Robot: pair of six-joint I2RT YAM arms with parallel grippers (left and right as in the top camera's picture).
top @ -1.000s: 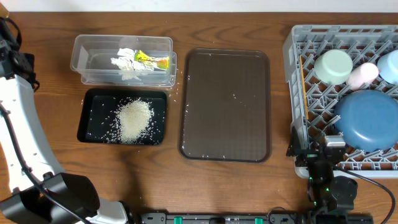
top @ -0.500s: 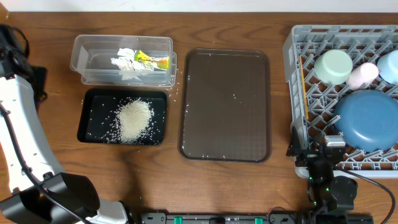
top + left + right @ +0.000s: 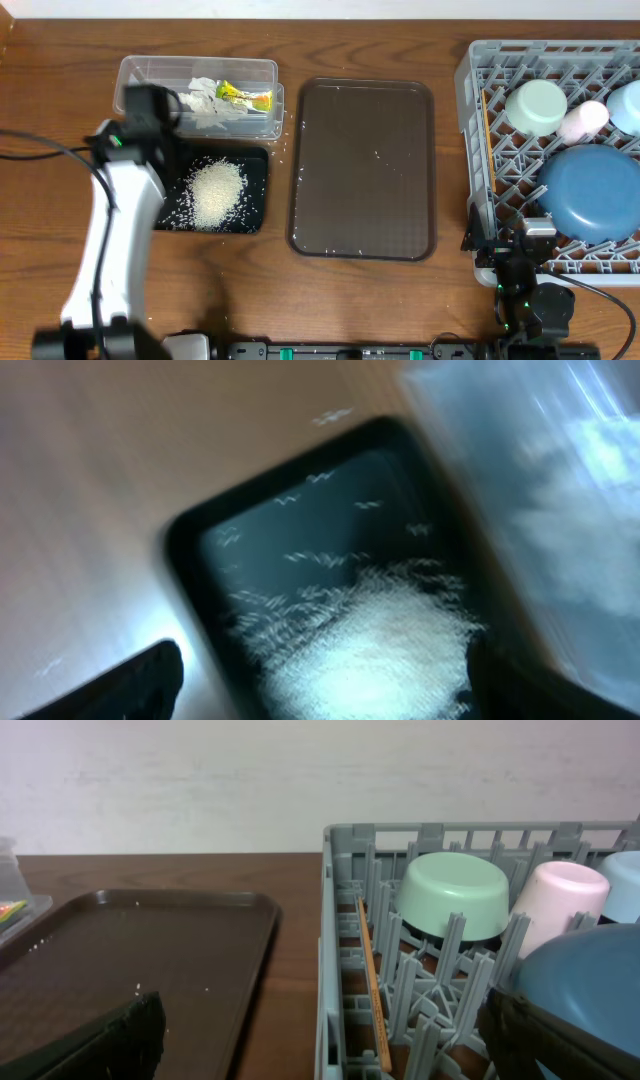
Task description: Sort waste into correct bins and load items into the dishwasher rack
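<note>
The grey dishwasher rack (image 3: 468, 120) at the right holds a mint-green bowl (image 3: 535, 106), a pink cup (image 3: 583, 120), a light-blue bowl (image 3: 628, 105), a dark-blue dish (image 3: 590, 192) and chopsticks (image 3: 489, 140). Rice (image 3: 215, 192) is piled in the black tray (image 3: 255, 190). Tissue (image 3: 205, 100) and a yellow wrapper (image 3: 245, 96) lie in the clear tub (image 3: 140, 70). My left gripper (image 3: 320, 700) hangs open and empty above the rice (image 3: 380, 645); that view is blurred. My right gripper (image 3: 330, 1050) stands open and empty at the rack's near left corner.
A brown serving tray (image 3: 365, 170) lies between the bins and the rack, with stray grains on it. A few grains dot the table beside the tub. My left arm (image 3: 125, 200) crosses the black tray's left half.
My left arm has swung in from the table's far left edge to above the black tray and clear tub. The right arm and all objects have stayed put.
</note>
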